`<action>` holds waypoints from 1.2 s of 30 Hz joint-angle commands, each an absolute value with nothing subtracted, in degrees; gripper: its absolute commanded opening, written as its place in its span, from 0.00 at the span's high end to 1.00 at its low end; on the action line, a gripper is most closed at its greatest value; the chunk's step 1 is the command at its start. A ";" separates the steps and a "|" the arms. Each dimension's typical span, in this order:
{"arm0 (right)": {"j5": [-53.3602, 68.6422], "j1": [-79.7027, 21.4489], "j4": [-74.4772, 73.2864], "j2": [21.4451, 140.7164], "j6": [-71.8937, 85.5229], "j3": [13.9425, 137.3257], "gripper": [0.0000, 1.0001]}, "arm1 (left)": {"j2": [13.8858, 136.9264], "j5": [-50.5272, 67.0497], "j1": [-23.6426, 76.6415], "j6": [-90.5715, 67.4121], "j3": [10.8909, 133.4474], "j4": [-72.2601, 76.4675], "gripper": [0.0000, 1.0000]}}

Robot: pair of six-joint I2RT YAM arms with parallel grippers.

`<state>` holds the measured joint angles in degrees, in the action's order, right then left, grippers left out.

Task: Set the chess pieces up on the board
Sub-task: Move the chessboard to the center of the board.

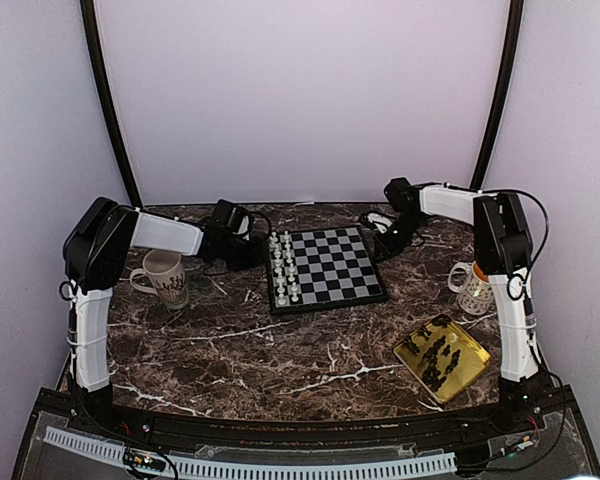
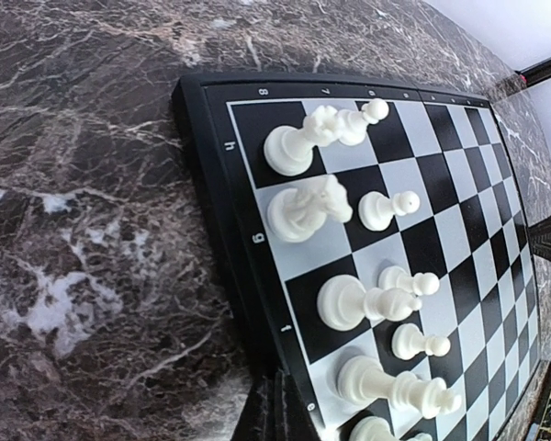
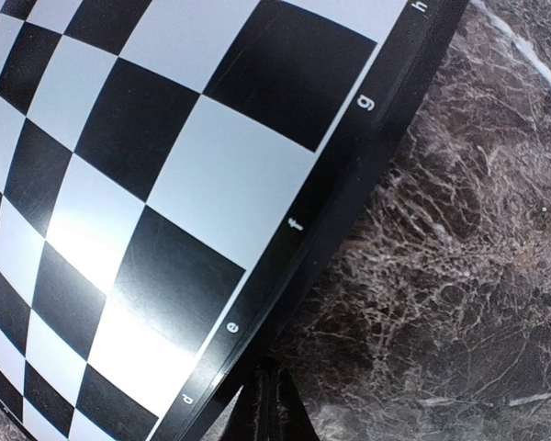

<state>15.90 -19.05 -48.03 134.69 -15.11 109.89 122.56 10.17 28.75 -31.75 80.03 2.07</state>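
- Left jaws and right jaws are sitting clenched, empty, at 10 and 2 o'clock of the board [image 1: 340,265].
- The black chess pieces [image 1: 438,355] are lying jumbled in the gold tray [image 1: 472,350] at 4 o'clock, so pinching one is risking dragging neighbours out.
- Any left swing is threatening the pale pieces [image 1: 283,268] standing nearby.

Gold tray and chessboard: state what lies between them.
Nothing: between the gold tray and the chessboard only bare marble tabletop shows, in the top view.

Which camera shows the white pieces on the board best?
Left wrist: the white pieces fill it, close and sharp. Top external shows them tiny at the left edge of the board; right wrist shows only bare squares.
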 commanded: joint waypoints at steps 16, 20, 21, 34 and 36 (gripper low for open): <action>23.87 -24.99 -49.38 132.38 -14.25 99.64 1.00 | 115.09 11.69 29.33 -30.85 71.50 -1.79 1.00; 23.94 -26.77 -47.75 129.77 -14.24 95.86 1.00 | 113.72 13.27 29.42 -29.51 70.12 -4.21 1.00; 23.99 -27.14 -47.46 129.16 -14.32 95.06 1.00 | 113.07 13.55 29.45 -29.26 69.55 -4.59 1.00; 26.38 -31.89 -47.55 126.79 -14.68 91.27 1.00 | 103.34 13.67 31.60 -25.76 63.48 -10.46 1.00; 26.65 -32.62 -47.63 126.59 -14.58 90.70 1.00 | 102.44 13.28 31.87 -25.49 62.36 -11.49 1.00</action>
